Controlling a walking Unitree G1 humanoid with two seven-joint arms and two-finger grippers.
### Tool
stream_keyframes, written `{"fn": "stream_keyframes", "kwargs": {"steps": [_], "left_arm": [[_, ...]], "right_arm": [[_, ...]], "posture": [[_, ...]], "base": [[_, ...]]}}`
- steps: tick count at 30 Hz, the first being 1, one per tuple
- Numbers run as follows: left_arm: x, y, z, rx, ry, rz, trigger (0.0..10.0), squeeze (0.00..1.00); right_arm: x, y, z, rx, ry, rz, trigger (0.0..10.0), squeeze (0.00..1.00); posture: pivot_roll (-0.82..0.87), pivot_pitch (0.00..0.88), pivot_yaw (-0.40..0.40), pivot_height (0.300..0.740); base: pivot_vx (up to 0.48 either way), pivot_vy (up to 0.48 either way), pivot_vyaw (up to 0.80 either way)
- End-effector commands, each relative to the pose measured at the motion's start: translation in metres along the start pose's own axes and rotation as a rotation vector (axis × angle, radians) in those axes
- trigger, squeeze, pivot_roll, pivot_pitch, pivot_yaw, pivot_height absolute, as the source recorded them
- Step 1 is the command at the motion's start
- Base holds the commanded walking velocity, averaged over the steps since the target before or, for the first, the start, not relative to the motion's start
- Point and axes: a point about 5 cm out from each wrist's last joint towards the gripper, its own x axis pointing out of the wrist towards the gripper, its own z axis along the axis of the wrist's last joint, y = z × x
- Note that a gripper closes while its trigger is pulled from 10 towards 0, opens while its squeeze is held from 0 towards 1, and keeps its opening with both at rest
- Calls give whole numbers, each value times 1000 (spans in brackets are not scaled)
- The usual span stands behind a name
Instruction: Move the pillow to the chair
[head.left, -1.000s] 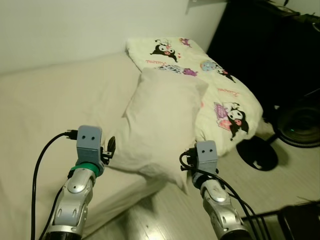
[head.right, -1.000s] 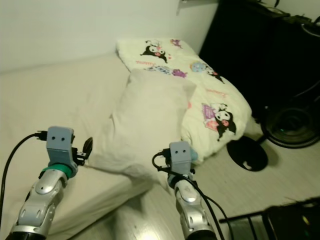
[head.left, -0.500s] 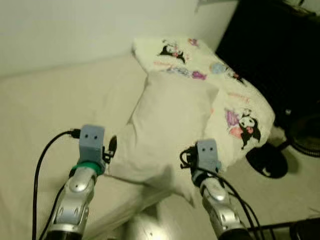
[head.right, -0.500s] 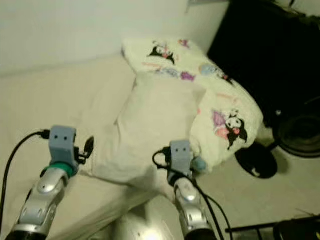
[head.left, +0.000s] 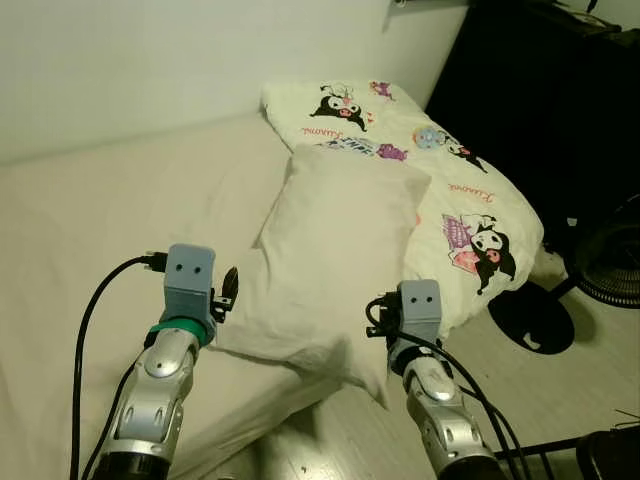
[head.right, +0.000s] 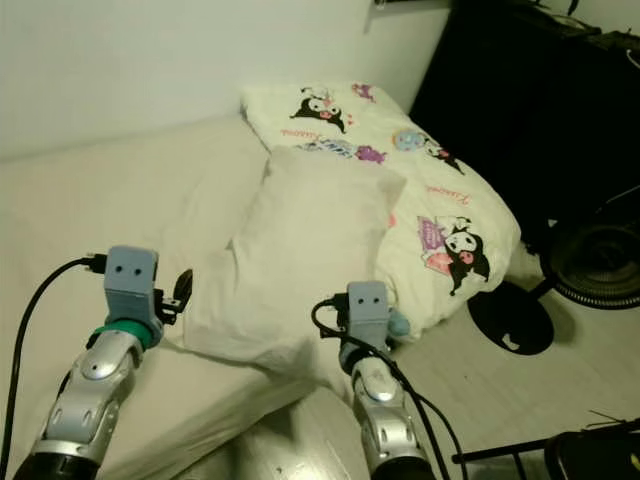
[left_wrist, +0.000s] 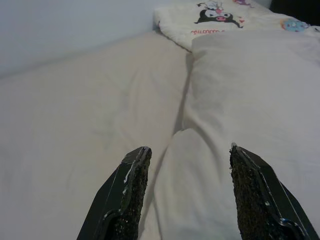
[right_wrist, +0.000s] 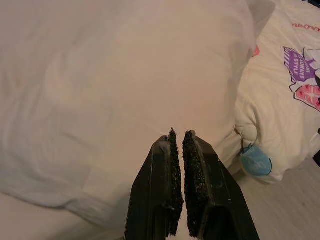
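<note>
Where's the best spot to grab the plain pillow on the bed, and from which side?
Probably the pillow's near left corner, which bulges up right between the left gripper's open fingers. Coming straight in from the bed's edge should pinch that soft fold. The right gripper, fingers shut, points at the near right edge overhanging the mattress and could open to take that side.

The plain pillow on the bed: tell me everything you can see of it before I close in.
The plain cream fabric pillow is rectangular, soft and creased. It lies flat on the cream bed sheet, its far end against the cartoon-printed duvet and its near corner overhanging the mattress edge. The left claw is open, straddling a near corner; the right claw is shut, short of it. Nothing grips it.
</note>
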Motion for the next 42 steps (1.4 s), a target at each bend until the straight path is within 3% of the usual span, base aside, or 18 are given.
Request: {"fn": "stream_keyframes", "kwargs": {"steps": [1,8,13,19,23,27,31,36,39,42], "left_arm": [[0,-2,-5,1,19,-2,10000,0],[-1,1,-6,-14,24,8,10000,0],[0,-1,-7,-3,31,8,10000,0],[9,-1,5,59,21,-69,10000,0],[13,-2,10,73,17,-91,10000,0],[23,-6,29,107,-14,-141,10000,0],[26,-17,38,133,-31,-165,10000,0],[23,-25,41,145,-19,-156,10000,0],[23,-28,33,123,-8,-162,10000,0],[24,-27,22,107,9,-155,10000,0]], "right_arm": [[-2,0,-3,-18,8,11,10000,0],[0,3,-3,-9,12,17,10000,0],[2,-4,-6,12,36,-18,10000,0],[4,-2,-9,43,38,-70,10000,0],[4,-1,-11,53,41,-81,10000,0],[3,4,-14,73,37,-96,10000,0],[4,3,-12,42,28,-105,10000,0],[4,-12,1,-58,-45,-110,10000,0],[3,-29,1,5,-41,-181,10000,0],[1,-34,-4,25,-29,-207,10000,0]], "posture": [[85,23,-37,740],[90,24,-41,740],[109,23,-36,740],[150,2,80,740],[157,0,100,740],[165,0,148,740],[177,2,154,740],[205,0,176,740],[145,11,125,740],[122,6,96,740]], "base": [[0,0,0],[0,0,0],[0,0,0],[0,0,0],[0,0,0],[0,0,0],[0,0,0],[0,0,0],[0,0,0],[0,0,0]]}}
